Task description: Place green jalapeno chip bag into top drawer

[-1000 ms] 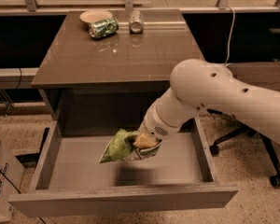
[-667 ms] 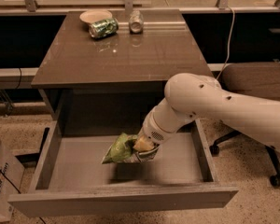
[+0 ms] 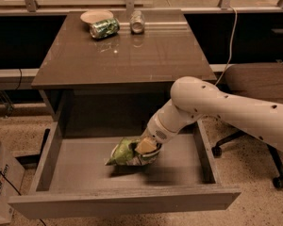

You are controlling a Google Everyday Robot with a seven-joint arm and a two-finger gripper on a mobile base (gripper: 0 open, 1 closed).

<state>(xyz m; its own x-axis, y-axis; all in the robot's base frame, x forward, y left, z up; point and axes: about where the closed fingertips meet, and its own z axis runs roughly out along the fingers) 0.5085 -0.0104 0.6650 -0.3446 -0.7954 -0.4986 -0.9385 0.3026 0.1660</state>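
A cardboard box (image 3: 2,182) stands on the speckled floor at the far left, with a black cable (image 3: 0,173) running across its front.

The table (image 3: 132,60) occupies the centre of the camera view. Three items sit at the rear of its brown top:
- a shallow pale bowl (image 3: 96,16);
- a green soda can (image 3: 104,28) lying on its side, touching the front edge of the bowl;
- a silver can (image 3: 137,21), just right of the green can and apart from it.

The top drawer (image 3: 127,200) is pulled fully out below the table top. Its light grey bottom is exposed and its front panel faces the camera.

The green jalapeno chip bag (image 3: 122,153) is inside the outline of the top drawer, near the middle. It is tilted with its narrow end pointing left. A dark shadow lies on the drawer bottom directly under it. Whether the bag touches the bottom cannot be determined.

The gripper (image 3: 145,147) is at the right end of the bag, inside the drawer opening. Its fingers are opening around the bag; one tan finger pad (image 3: 146,145) is next to the foil.

The white arm (image 3: 217,107) extends from the gripper up and to the right, over the drawer's right wall.

An office chair (image 3: 254,79) stands at the right, behind the arm. A white cable (image 3: 231,41) hangs down above it.
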